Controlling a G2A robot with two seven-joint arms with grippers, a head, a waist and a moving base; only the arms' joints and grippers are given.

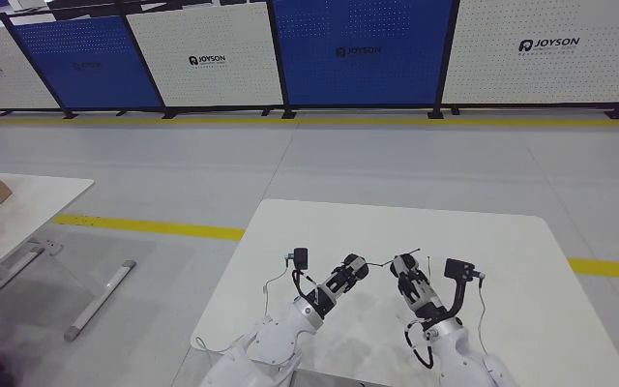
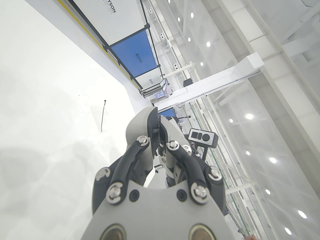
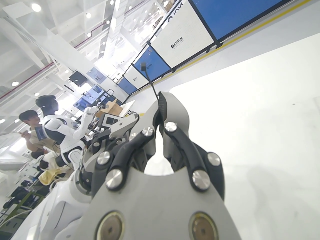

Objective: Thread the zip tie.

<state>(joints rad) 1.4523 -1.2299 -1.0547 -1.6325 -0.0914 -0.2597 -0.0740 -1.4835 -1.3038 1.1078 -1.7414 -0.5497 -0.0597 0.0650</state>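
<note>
My right gripper (image 3: 160, 106) is shut on a black zip tie (image 3: 149, 79). A short length with the square head sticks out past the fingertips. In the top view a thin black strap (image 1: 408, 255) shows at that gripper's (image 1: 399, 265) tips, above the white table (image 1: 484, 242). My left gripper (image 2: 158, 123) is shut, pads pressed together; I cannot tell whether anything thin is pinched between them. It (image 1: 354, 267) hangs a short way to the left of the right one, and the two tips are apart. Another black zip tie (image 2: 103, 116) lies flat on the table.
The white table (image 2: 50, 76) has rounded corners and bare room beyond both grippers. Behind it runs a yellow floor line (image 1: 145, 226) and a row of blue and white panels (image 1: 363, 53). A second table (image 1: 39, 198) stands at the far left.
</note>
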